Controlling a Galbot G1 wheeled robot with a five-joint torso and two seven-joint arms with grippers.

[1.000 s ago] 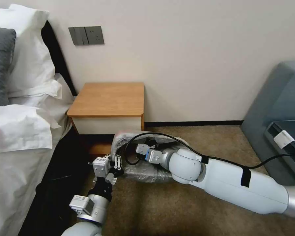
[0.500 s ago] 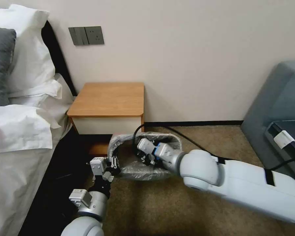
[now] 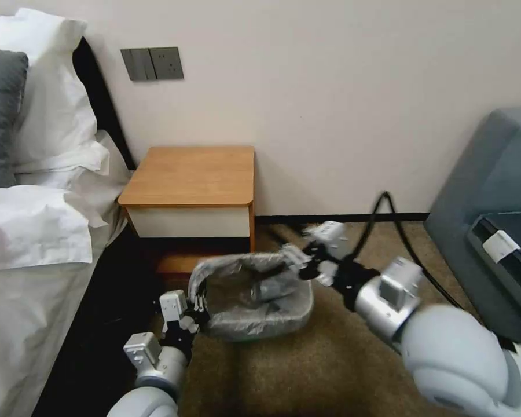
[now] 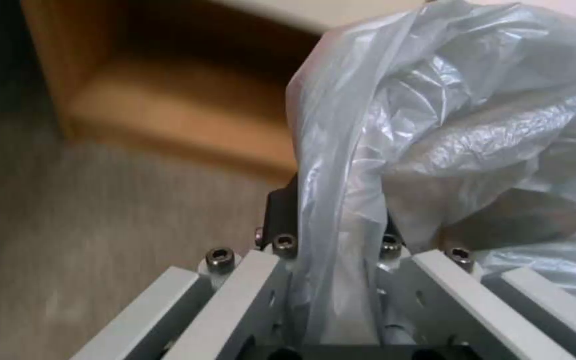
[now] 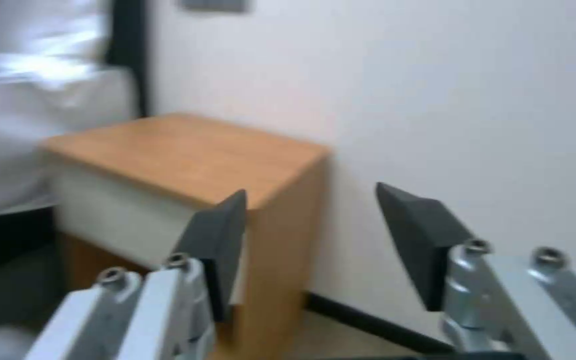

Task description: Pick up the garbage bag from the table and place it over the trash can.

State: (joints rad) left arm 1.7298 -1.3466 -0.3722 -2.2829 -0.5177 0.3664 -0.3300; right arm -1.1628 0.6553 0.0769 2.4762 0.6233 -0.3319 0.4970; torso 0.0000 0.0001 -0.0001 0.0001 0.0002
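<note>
Two grippers flank the translucent grey crinkly garbage bag (image 3: 255, 313) draped over the trash can: left gripper (image 3: 198, 302) clamps its left edge, right gripper (image 3: 298, 262) hangs released, right of the orange-brown wooden table (image 3: 191, 176).

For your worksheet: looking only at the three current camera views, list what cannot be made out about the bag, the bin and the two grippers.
- Trash can: wrapped by the garbage bag, head view; its body is hidden.
- Left gripper: whether it pinches the bag, film covers the fingertips, left wrist view.
- Right gripper: open, holding nothing; in the head view, motion-blurred by the bag's far rim.
- Table: low shelf, shadowed.

White pillows (image 3: 46, 116) and grey pillow (image 3: 0, 116) on bed, wall switch plate (image 3: 152, 63), blue-grey sofa (image 3: 492, 191), brown carpet (image 3: 307, 370)
</note>
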